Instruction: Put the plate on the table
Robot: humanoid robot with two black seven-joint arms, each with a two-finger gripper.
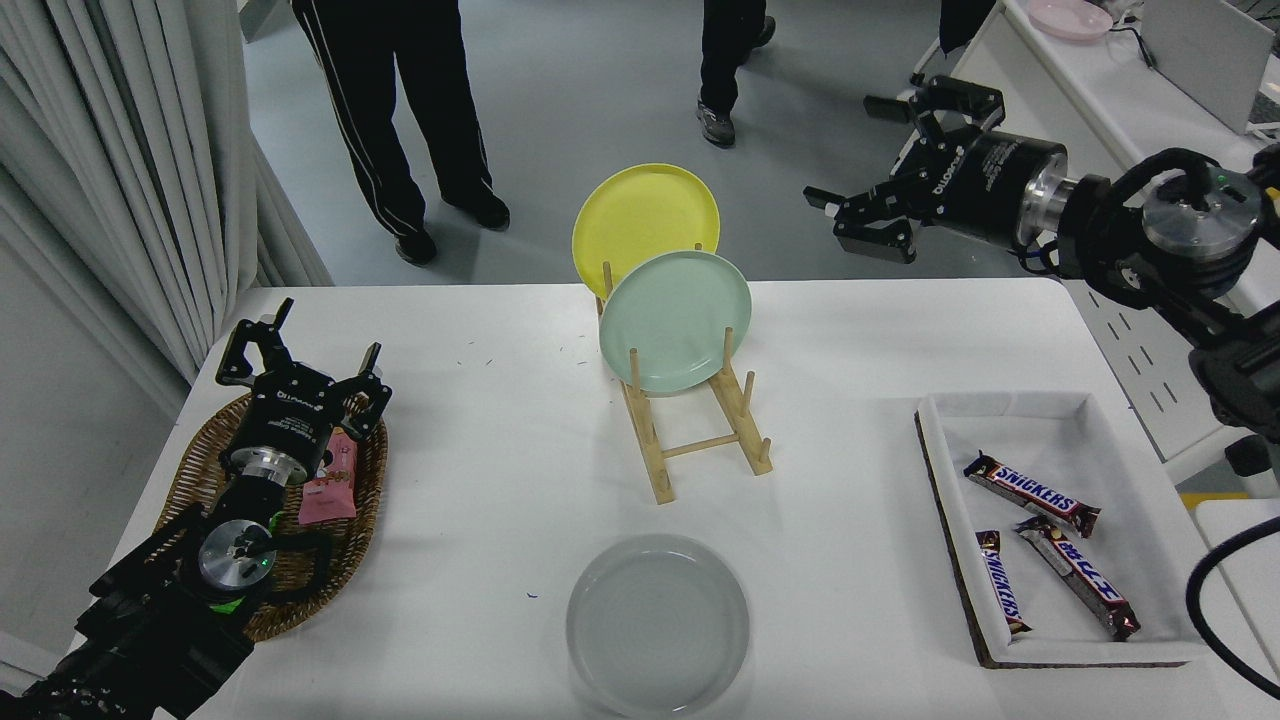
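The light grey plate [658,624] lies flat on the white table [480,480] near its front edge, in the middle. My right gripper [875,165] is open and empty, raised high beyond the table's far right corner, far from the plate. My left gripper [300,350] is parked open over a wicker basket at the lower left.
A wooden rack [690,430] at the table's middle holds a mint green plate [676,320] and a yellow plate [645,218] upright. A white tray [1150,480] with chocolate bars sits at the right. The wicker basket [195,470] holds a pink packet. Two people's legs stand beyond the far edge.
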